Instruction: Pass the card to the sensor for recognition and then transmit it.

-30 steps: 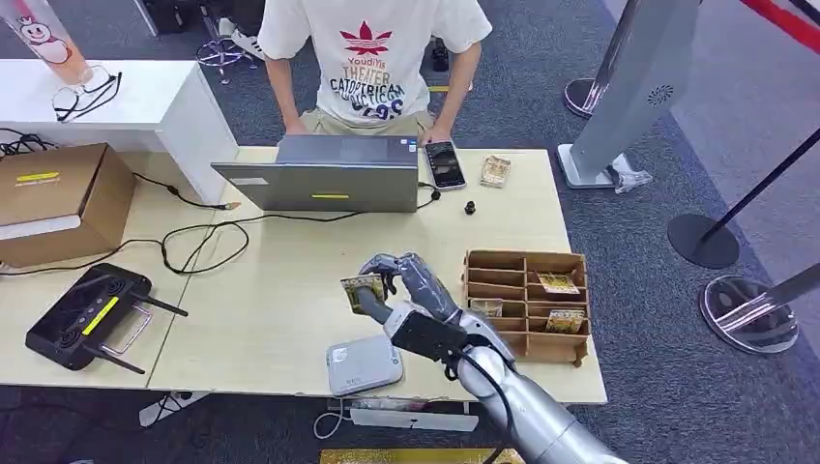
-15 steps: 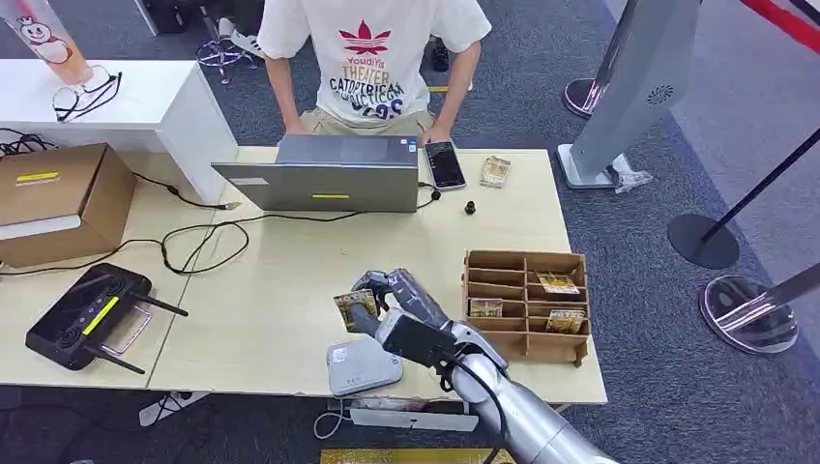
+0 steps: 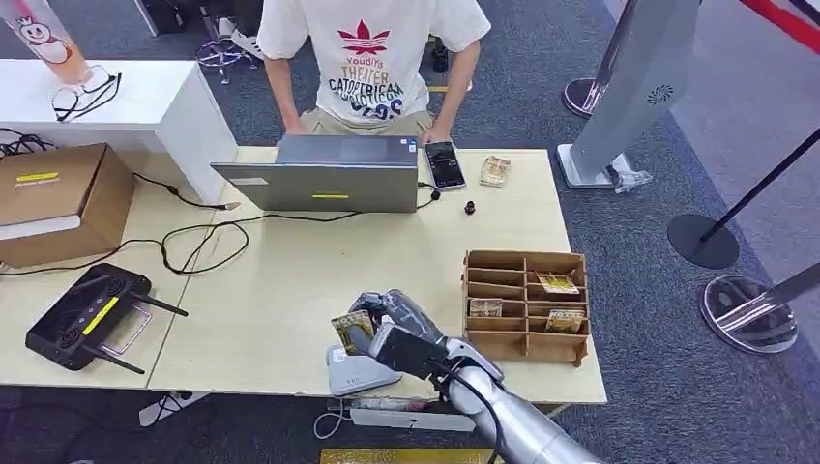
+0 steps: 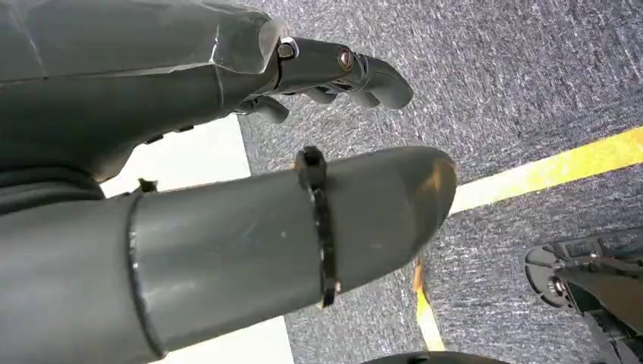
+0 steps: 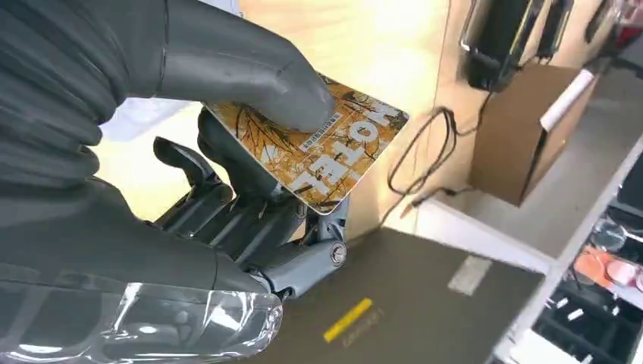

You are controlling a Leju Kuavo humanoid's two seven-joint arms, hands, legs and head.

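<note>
1. 3 views are covered below, starting with the head view. The right hand (image 3: 387,324) pinches the card (image 3: 350,330) at the near edge of the table (image 3: 290,280), directly above the far edge of the grey sensor (image 3: 360,371).
2. Head view, card attitude: the card stands tilted on edge, not flat. Judgement: a flatter presentation over the sensor face is likely needed for a reliable read.
3. Head view, surroundings: the wooden card tray (image 3: 525,305) sits just right of the hand with several cards in its compartments. A person (image 3: 372,58) stands at the far side behind the laptop (image 3: 324,174), next to a phone (image 3: 445,164); this is the probable recipient for the hand-over.
4. Left wrist view: the left hand (image 4: 227,152) hangs over carpet and a yellow floor line. Its fingers are apart, slightly curled, and hold nothing.
5. Right wrist view: the thumb (image 5: 250,80) presses on the printed face of the card (image 5: 334,148), and the darker fingers (image 5: 250,212) support it from beneath. The grip covers 1 end only, leaving most of the card exposed for the sensor.
6. Judgement: the recognition step is in hand; the transfer is not yet done. The narrow pinch could let the card slip if it touches the sensor housing.
</note>
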